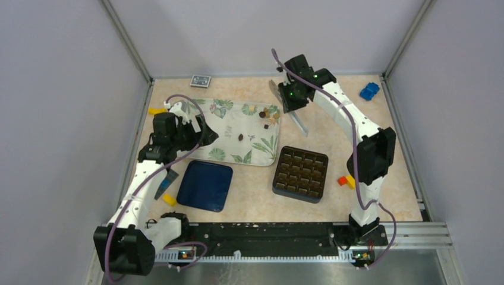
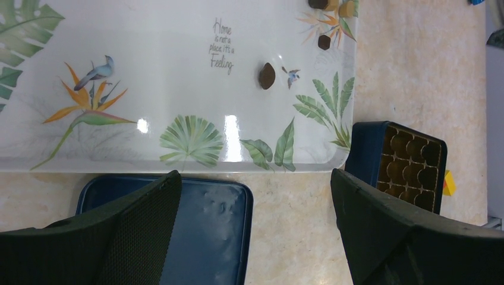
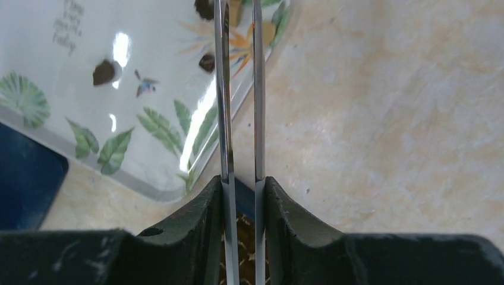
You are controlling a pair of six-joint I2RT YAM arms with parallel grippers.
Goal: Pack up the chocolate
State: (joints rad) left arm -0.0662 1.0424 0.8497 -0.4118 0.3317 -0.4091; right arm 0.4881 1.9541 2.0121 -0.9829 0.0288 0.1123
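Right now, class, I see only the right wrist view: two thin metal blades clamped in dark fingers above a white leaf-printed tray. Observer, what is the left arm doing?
Observer: The left gripper hangs wide open and empty near the left end of the white leaf-printed tray.
Operator: Where is the box to fill?
Observer: The dark square gridded box stands on the table off the tray's near right corner. I see no piece in its cells.
Operator: And the chocolate?
Observer: Most of the small brown chocolate pieces cluster in the tray's far right corner, close beside the metal tongs that the right gripper holds.
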